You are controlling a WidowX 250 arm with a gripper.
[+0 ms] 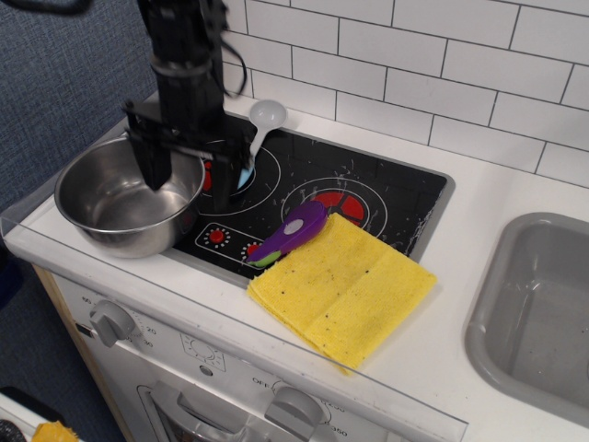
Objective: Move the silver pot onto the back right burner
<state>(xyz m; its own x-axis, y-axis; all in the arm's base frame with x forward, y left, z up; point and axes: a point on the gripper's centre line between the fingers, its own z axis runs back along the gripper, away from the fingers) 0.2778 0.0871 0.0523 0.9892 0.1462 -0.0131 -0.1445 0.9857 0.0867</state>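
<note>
The silver pot (118, 201) stands at the left front of the stove, overlapping the black glass cooktop (405, 198). My black gripper (189, 170) is open and hangs over the pot's right rim. One finger (152, 161) is inside the pot. The other finger (225, 168) is outside it, over the left burner. The back right burner (339, 201), a red disc with many white scratches, lies to the right. Its front edge is covered by a yellow cloth and a purple utensil.
A white-and-blue spoon (264, 118) lies at the cooktop's back, behind the gripper. A purple-and-green utensil (291, 232) rests on the edge of the yellow cloth (342, 287). A grey sink (543, 313) is at the right. A tiled wall stands behind.
</note>
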